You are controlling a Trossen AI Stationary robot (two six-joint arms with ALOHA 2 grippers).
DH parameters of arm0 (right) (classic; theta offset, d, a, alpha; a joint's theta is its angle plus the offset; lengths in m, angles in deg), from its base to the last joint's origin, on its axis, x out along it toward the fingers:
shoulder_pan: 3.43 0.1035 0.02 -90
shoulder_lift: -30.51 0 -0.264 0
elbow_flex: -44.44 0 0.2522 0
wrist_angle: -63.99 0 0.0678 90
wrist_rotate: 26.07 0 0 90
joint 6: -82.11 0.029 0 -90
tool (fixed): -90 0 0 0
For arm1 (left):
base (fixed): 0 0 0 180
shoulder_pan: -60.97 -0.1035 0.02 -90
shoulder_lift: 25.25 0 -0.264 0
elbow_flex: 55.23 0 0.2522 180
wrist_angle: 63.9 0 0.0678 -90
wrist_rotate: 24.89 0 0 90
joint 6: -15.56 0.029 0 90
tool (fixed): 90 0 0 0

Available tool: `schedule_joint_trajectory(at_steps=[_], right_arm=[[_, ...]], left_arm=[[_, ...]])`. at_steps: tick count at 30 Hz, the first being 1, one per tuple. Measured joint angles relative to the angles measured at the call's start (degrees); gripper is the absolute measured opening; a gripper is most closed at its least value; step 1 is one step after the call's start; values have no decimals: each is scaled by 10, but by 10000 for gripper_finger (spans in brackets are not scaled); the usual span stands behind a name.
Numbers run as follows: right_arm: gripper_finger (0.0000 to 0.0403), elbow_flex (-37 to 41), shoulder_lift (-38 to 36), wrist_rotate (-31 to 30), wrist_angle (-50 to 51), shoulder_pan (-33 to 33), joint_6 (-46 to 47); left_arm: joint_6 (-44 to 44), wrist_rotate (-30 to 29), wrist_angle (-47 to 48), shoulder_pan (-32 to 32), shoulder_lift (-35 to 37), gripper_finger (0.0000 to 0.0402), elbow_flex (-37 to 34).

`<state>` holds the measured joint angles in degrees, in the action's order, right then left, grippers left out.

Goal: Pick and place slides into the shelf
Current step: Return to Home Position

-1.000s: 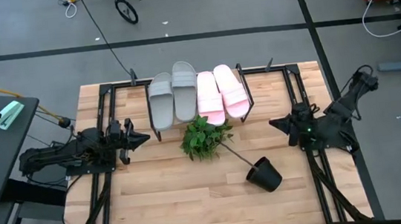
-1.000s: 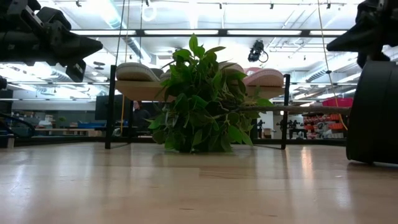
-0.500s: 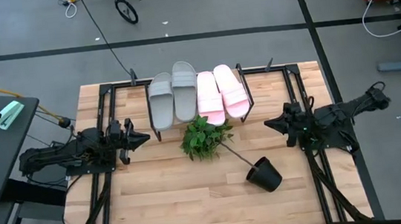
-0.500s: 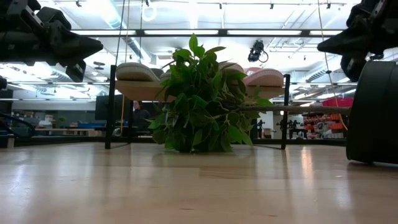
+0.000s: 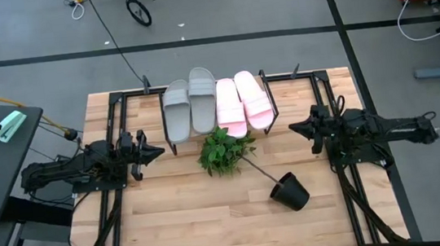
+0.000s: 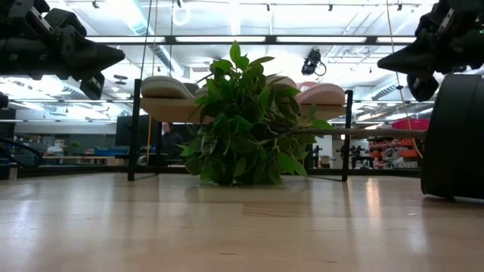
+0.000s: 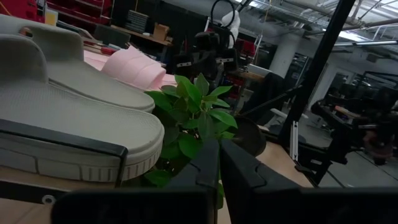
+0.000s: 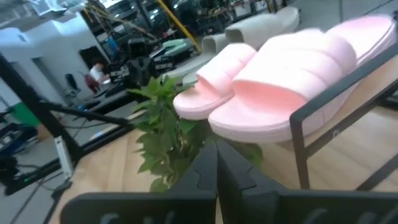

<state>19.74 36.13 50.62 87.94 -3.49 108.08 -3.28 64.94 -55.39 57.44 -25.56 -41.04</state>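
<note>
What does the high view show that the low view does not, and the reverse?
Only the high view: all four slides from above, two grey and two pink, side by side on the shelf, and the floor around the table. Only the low view: the room's ceiling lights and the shelf's legs seen from the side. Both: the green plant before the shelf, and the left claw and right claw, both shut, holding nothing.
</note>
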Motion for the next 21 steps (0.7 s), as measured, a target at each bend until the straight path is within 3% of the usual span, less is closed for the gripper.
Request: schedule_joint_trajectory(at_steps=[3, 6, 17, 21], right_arm=[[0, 0, -13, 49, 20, -34, 7], [0, 1, -21, 57, 29, -55, 8], [0, 73, -31, 94, -149, -58, 41], [0, 78, -31, 124, -148, -58, 37]], left_arm=[[0, 0, 0, 0, 0, 17, 0], [0, 0, 0, 0, 0, 23, 0], [0, 0, 0, 0, 0, 34, 0], [0, 0, 0, 0, 0, 26, 0]])
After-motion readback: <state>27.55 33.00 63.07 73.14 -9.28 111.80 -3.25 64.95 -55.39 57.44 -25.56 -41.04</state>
